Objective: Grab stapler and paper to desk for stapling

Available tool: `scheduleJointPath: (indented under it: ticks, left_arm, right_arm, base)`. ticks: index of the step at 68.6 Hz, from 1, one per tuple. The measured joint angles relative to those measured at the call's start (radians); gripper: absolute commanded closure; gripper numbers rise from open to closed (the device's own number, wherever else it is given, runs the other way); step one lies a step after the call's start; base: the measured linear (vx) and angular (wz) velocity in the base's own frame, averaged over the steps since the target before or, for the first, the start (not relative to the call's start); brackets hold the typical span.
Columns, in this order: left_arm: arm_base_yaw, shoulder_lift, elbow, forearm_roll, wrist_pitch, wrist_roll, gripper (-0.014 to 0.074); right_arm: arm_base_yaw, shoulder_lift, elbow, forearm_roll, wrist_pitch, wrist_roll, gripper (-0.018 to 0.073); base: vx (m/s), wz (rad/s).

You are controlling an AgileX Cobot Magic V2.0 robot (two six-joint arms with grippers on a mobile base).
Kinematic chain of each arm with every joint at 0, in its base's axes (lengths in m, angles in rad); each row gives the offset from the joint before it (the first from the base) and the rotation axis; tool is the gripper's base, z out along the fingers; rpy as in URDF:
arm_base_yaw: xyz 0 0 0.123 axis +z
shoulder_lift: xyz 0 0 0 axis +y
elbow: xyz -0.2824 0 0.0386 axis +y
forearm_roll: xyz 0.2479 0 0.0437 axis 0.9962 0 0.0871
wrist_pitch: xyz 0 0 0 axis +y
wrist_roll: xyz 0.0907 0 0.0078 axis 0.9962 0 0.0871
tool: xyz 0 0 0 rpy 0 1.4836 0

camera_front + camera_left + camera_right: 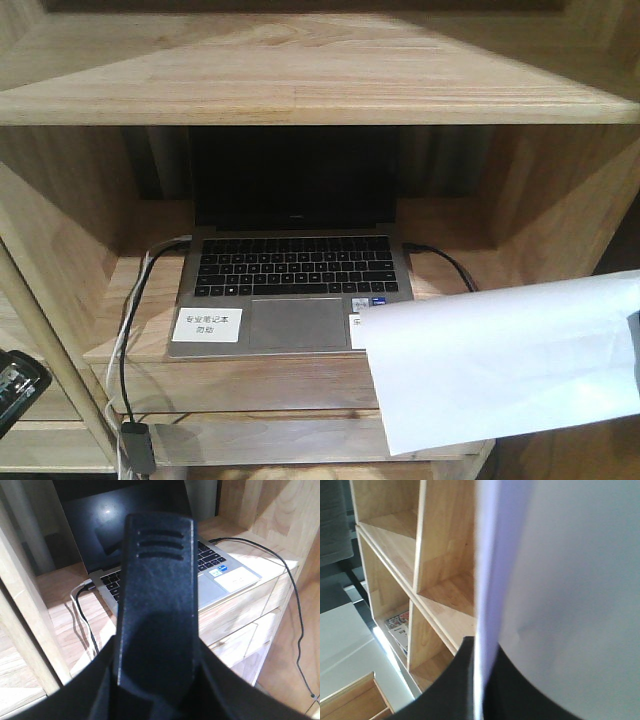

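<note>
Currently left gripper (156,682) clasps the stapler (157,595), while right gripper (480,680) pinches the paper (570,580) aloft.

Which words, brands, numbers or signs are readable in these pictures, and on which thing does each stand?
"专业笔记本", as it seems: first line of the white label on the laptop, front left; its second line is too blurred.
The second white label, partly behind the paper in the front view: too blurred.
The blue sticker, the keys, the mark under the screen: too small.
The magazine cover in the shelf: unreadable.
</note>
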Motion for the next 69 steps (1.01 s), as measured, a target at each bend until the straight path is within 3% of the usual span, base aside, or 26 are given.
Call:
scheduleJointPath:
  ticks: [69]
  left_arm:
    - [0.0,0.0,0.0,0.0,0.0,0.0,0.0603]
  right_arm:
    - [0.0,0.0,0.0,-0.004,-0.001,-0.004,0.0564]
  base:
    - [-0.01,0.0]
